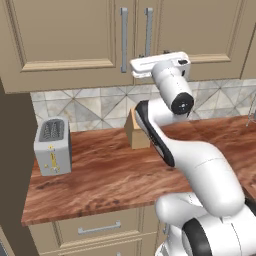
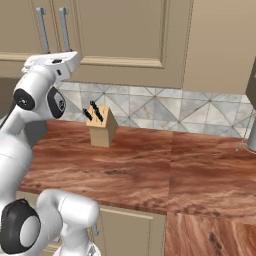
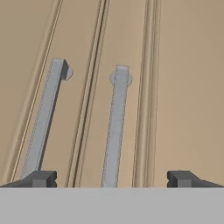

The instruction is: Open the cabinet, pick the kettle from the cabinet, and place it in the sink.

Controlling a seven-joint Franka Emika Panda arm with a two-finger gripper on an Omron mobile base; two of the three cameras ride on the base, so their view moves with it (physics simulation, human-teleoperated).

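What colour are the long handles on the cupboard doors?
The handles are light grey, set on the beige cabinet doors. They show best in the hand view.

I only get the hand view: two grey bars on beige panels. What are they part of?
Observer: They are the handles of a wall cabinet. Both its doors are shut.
Visitor: What is under it?
Observer: A reddish wooden counter, with a grey toaster at its left end.
Visitor: Anything nearer the arm?
Observer: A knife block stands by the tiled wall, lower than the raised gripper.
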